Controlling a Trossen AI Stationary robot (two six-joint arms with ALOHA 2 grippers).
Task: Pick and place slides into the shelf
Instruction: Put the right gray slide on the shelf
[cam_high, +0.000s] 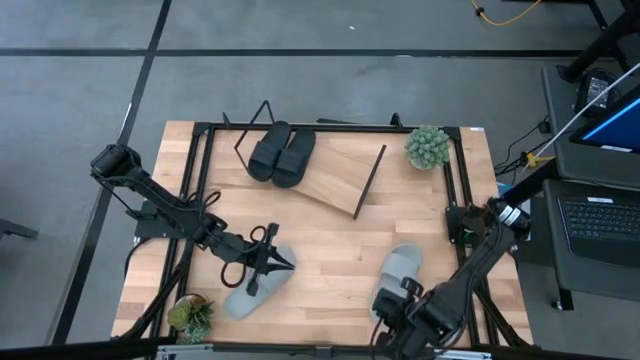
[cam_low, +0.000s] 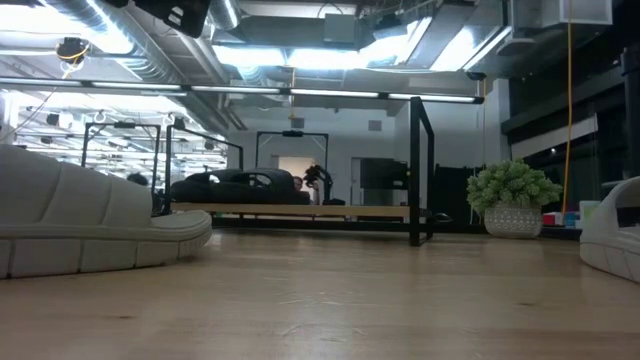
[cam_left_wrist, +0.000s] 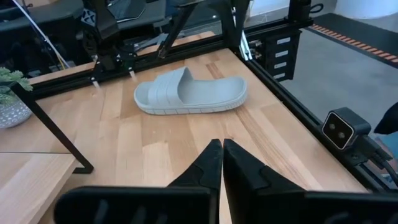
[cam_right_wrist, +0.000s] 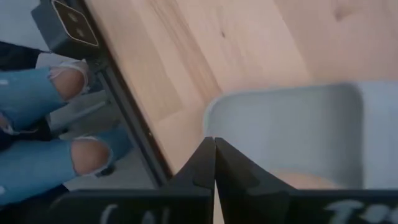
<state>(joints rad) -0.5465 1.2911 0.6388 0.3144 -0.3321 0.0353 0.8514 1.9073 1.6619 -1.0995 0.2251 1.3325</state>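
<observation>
Two black slides (cam_high: 283, 152) lie side by side on the left end of the shelf (cam_high: 335, 178), a light-wood board on black wire legs standing aslant at the table's far middle. One light grey slide (cam_high: 256, 290) lies sole-down near the left front, and my left gripper (cam_high: 288, 262) hovers shut over its far end with nothing between the fingers (cam_left_wrist: 221, 152). The other grey slide (cam_high: 398, 278) lies at the right front. My right gripper (cam_right_wrist: 214, 144) points steeply down, shut, above that slide's near end (cam_right_wrist: 286, 121).
A black frame (cam_high: 205, 180) runs round the table. A potted plant (cam_high: 428, 147) stands at the far right corner, a smaller one (cam_high: 190, 316) at the near left. A person's legs in torn jeans (cam_right_wrist: 37, 124) stand just beyond the near edge.
</observation>
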